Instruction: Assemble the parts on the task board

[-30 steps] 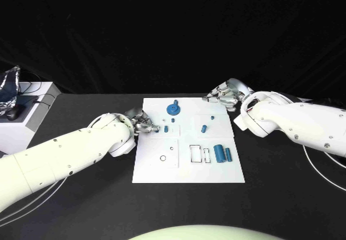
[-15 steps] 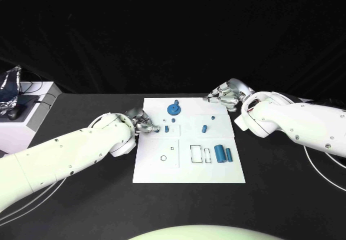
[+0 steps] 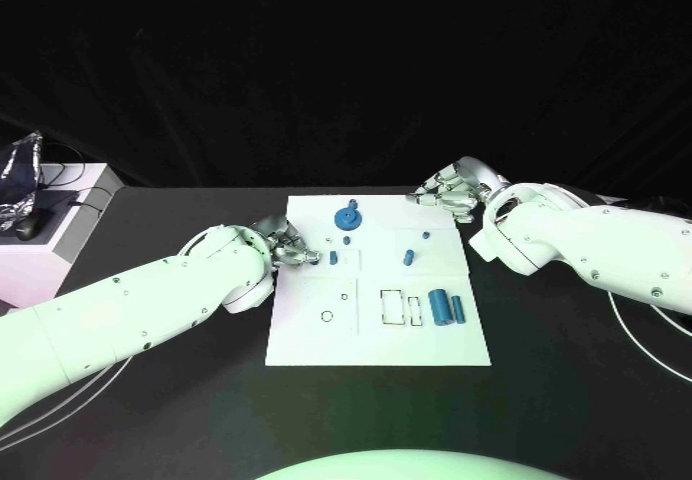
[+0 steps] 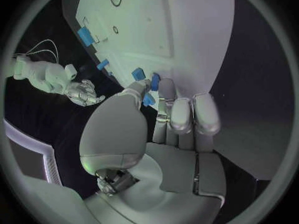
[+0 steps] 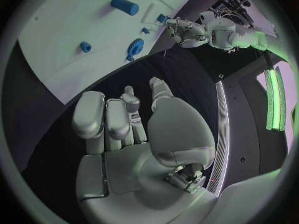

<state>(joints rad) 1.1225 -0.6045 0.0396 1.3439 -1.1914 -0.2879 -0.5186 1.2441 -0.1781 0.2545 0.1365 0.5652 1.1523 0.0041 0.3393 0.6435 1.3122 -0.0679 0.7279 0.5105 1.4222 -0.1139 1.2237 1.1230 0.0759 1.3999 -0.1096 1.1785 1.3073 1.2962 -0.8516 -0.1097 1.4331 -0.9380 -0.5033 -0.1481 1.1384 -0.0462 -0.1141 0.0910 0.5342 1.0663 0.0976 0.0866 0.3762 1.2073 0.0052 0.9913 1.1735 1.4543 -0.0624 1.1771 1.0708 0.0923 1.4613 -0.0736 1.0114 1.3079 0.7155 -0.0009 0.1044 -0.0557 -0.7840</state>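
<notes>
While both white arms reach in over the black table (image 3: 173, 410), the head view shows the task board (image 3: 378, 335) lying flat between them. The left hand (image 3: 289, 247) sits at the board's near-left edge, fingertips just beside a small blue peg (image 3: 333, 257). The right hand (image 3: 451, 190) hovers at the board's far right corner, off the plate. A blue gear (image 3: 346, 218) stands between the two hands, and two blue cylinders (image 3: 446, 307) lie side by side well apart from both, nearer the robot. A white box (image 3: 51, 235) with dark gear on it stands at the table's left, black curtain behind.

From the left wrist, the left hand's fingers (image 4: 167, 97) lie pressed together, with a small blue piece (image 4: 148, 99) pinched between thumb and finger just at the board's edge; the head view cannot settle this. Two more blue parts (image 4: 138, 74) stand on the board just beyond the fingertips.

From the right wrist, the right hand (image 5: 127, 122) has its fingers curled loosely inward around nothing, above bare table beside the board. Past the fingertips lie the gear (image 5: 134, 48), a blue stub (image 5: 85, 47) and a cylinder (image 5: 124, 6).
</notes>
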